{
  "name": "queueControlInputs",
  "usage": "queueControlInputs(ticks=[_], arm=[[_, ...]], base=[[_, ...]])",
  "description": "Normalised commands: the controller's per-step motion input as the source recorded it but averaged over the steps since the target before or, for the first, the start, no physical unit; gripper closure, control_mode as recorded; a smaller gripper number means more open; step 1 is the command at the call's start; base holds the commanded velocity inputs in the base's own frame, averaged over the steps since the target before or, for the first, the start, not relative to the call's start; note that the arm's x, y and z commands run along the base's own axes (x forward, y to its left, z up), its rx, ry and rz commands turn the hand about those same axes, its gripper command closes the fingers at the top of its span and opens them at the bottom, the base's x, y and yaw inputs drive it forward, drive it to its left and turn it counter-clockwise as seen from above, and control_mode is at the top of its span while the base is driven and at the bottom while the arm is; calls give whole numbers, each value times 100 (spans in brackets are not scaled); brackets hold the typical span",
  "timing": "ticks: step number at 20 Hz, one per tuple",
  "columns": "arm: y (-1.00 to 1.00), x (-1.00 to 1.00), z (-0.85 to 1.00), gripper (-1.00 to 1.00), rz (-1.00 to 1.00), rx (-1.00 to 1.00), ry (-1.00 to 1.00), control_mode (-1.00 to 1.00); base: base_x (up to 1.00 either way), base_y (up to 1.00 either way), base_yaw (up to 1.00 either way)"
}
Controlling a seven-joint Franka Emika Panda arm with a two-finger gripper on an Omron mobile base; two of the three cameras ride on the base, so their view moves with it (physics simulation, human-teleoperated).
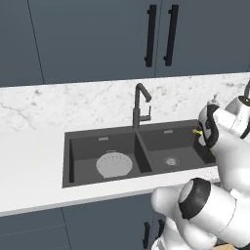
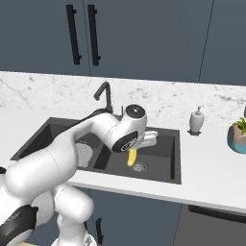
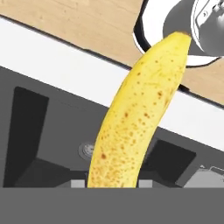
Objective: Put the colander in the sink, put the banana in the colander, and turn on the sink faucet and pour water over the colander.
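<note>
The banana (image 2: 131, 157) hangs from the claw (image 2: 137, 146), its long axis close to level with the free end pointing toward the robot's base, and it sits above the right basin of the sink (image 2: 175, 163), over the round drain (image 2: 139, 167). From the hand view the banana (image 3: 135, 118) lies at full length across the picture, with the claw clamped on its near end; the fingers themselves are hidden behind the fruit. The colander (image 1: 114, 164) already rests on the floor of the left basin, on the other side of the centre divider (image 1: 143, 154), so the target lies to the robot's left of the claw and lower down. The coming move, as I judge it, is a sideways carry over the divider, then a lowering into the bowl; held about level like this, the banana would likely land on its side once let go. The faucet (image 1: 141, 105) stands at the back edge between the basins, near that path, above the white tabletop (image 1: 29, 166).
</note>
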Motion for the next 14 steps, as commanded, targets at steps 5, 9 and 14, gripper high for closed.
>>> queueControlInputs(ticks=[5, 9, 14], arm=[[100, 0, 63, 100, 0, -3, -7, -100], [100, 0, 37, 100, 0, -1, -8, -100], [100, 0, 23, 100, 4, -1, 0, -100]], base=[[0, 0, 0], [0, 0, 0], [0, 0, 0]])
